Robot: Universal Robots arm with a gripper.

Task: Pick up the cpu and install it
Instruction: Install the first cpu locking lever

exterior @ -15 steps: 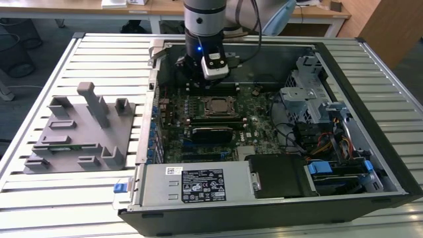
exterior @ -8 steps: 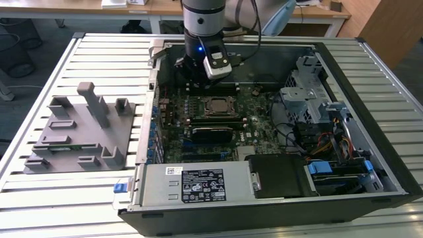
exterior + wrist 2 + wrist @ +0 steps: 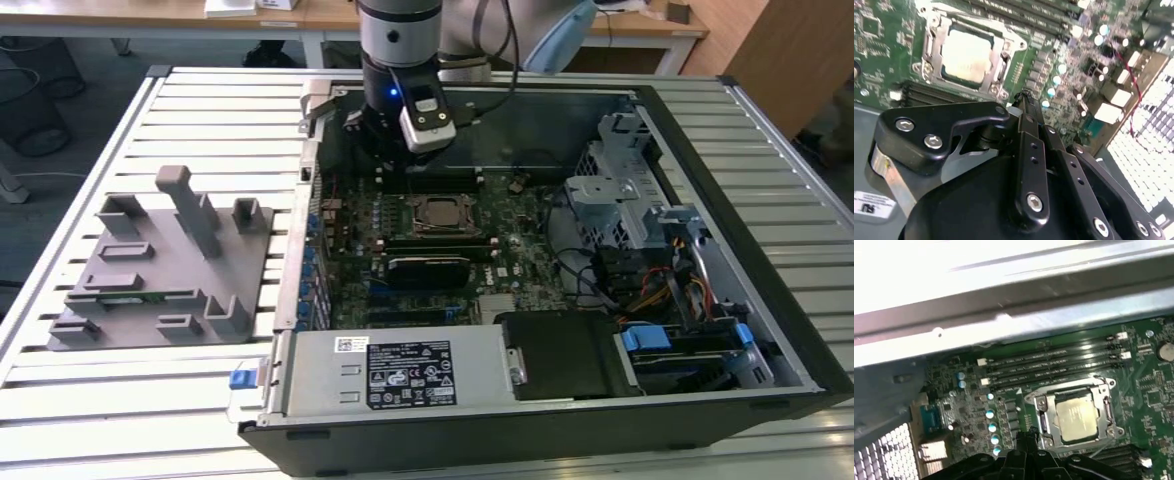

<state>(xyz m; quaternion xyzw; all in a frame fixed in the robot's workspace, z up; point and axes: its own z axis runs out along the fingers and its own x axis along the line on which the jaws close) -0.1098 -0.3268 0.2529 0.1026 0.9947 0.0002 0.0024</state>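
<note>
While the cpu point(image 3: 965, 56) lies seated in its metal-framed socket point(image 3: 1041, 407) on the motherboard, my tool point(image 3: 1025, 97), fingers together and empty, hovers beside it; I judge the chip light, rigid, fragile, best gripped by its edges.

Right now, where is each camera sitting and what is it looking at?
Exterior view: off the arm, looking down at the open computer case and grey tray; arm and gripper show.
Second wrist view: on the arm, facing the motherboard; gripper in front.
First wrist view: on the arm, facing the motherboard.
Both wrist views share the cpu, seated in its socket.
</note>
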